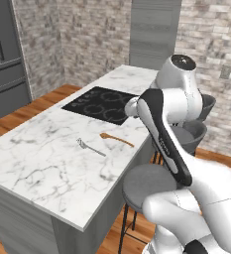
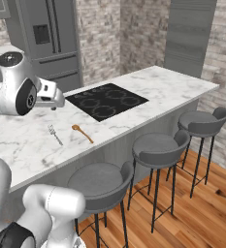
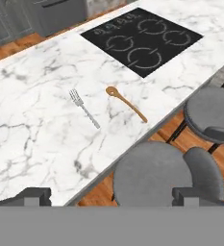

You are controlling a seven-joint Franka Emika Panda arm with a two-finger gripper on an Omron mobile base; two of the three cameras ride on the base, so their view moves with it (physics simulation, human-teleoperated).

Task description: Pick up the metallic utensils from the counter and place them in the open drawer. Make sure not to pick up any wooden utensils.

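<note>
Fork [image 3: 84, 109] lies flat on counter [image 3: 31, 125], tines toward the cooktop side; jaws spread wide, empty.

Silver fork [image 3: 84, 108] flat on white marble table [image 3: 31, 144], just beside orange-brown wooden spoon [image 3: 126, 104], near black cooktop.

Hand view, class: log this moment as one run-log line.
gripper: open, above counter edge, holding nothing | slim silver metal fork: flat on white marble counter | orange-brown wooden spoon: beside fork, apart | next: fork
</note>
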